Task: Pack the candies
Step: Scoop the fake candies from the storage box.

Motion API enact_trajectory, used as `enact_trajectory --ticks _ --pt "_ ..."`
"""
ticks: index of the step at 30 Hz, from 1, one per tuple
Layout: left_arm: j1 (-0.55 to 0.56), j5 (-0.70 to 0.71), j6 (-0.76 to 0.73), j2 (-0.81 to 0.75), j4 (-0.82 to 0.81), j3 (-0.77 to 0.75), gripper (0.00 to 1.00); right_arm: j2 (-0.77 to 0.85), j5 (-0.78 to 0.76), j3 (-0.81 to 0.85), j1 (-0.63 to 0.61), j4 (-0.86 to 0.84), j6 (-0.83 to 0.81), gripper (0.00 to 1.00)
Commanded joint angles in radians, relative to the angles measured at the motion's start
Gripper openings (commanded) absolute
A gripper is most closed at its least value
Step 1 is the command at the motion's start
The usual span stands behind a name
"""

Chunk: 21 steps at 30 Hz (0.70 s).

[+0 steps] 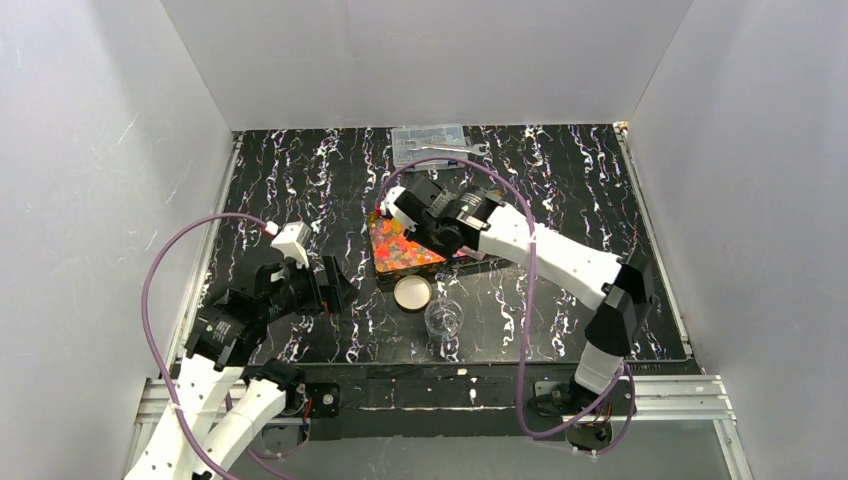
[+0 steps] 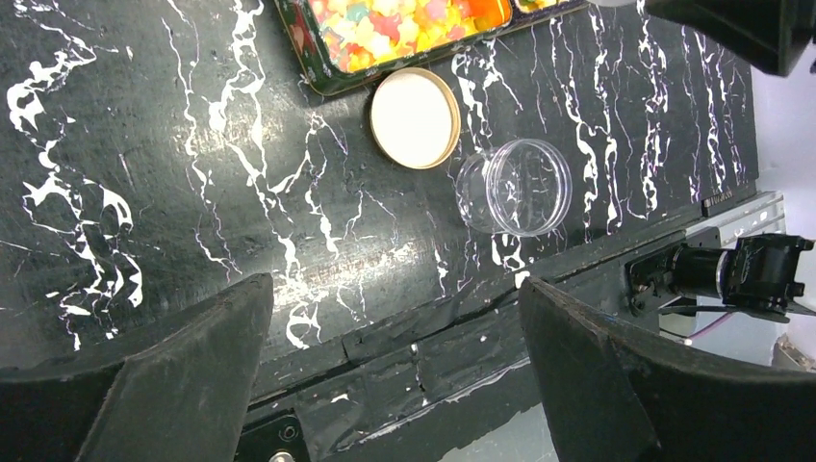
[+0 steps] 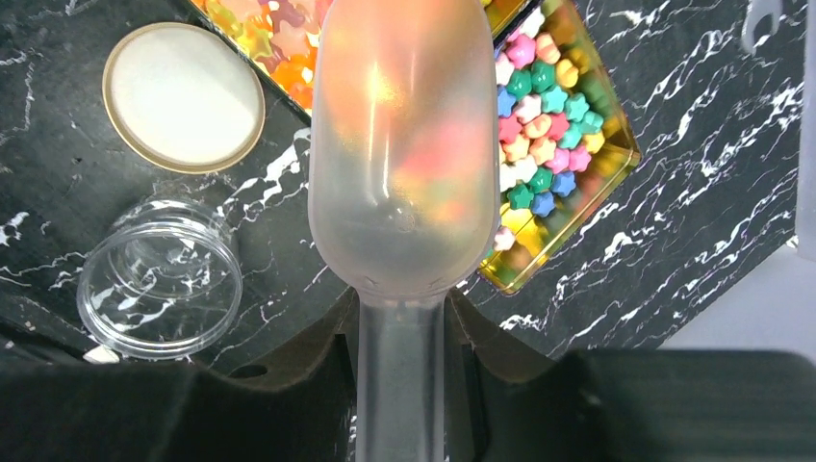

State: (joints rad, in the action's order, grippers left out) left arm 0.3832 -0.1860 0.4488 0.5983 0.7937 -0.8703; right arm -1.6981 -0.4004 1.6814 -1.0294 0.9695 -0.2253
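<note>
white walls [image 1: 430, 60] are closing in a black table [image 1: 300, 180] veined with white. two white arms are reaching over it from the near edge. the left gripper [image 2: 395, 287] is hanging over bare table to the left of the tray, jaws spread wide and grasping nothing. the right gripper [image 3: 399, 371] is clenching the handle of a translucent scoop [image 3: 399, 144], whose bowl is hovering over the tray [image 1: 385, 268]. blurred colours are showing through the bowl, and i cannot tell whether anything is lying inside.

the dark, gold-lined tray is sitting mid-table. at the far edge a clear compartment box [image 1: 430, 143] is resting. just nearer than the tray, a cream round lid [image 1: 412, 292] is lying flat, and a clear jar [image 1: 443, 318] is sitting open just beside it. a wrench [image 1: 455, 152] is lying across the box.

the candies are sitting in the tray. glossy red, orange and yellow pieces [image 1: 395, 245] are filling one compartment, and pastel star pieces [image 3: 539, 125] are lying in the neighbouring one.
</note>
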Motion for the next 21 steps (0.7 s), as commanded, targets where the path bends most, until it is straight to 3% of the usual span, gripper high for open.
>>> enact_trajectory --ticks 1,11,21 --pt "0.002 -0.027 0.014 -0.036 -0.026 0.046 0.98 -0.073 0.022 0.11 0.03 0.132 -0.026 0.01" --pt "0.002 -0.062 0.02 -0.055 -0.081 0.126 0.98 -0.261 -0.048 0.238 0.043 0.278 -0.004 0.01" --pt "0.002 -0.062 0.016 -0.066 -0.085 0.132 0.98 -0.371 -0.06 0.329 0.046 0.313 -0.004 0.01"
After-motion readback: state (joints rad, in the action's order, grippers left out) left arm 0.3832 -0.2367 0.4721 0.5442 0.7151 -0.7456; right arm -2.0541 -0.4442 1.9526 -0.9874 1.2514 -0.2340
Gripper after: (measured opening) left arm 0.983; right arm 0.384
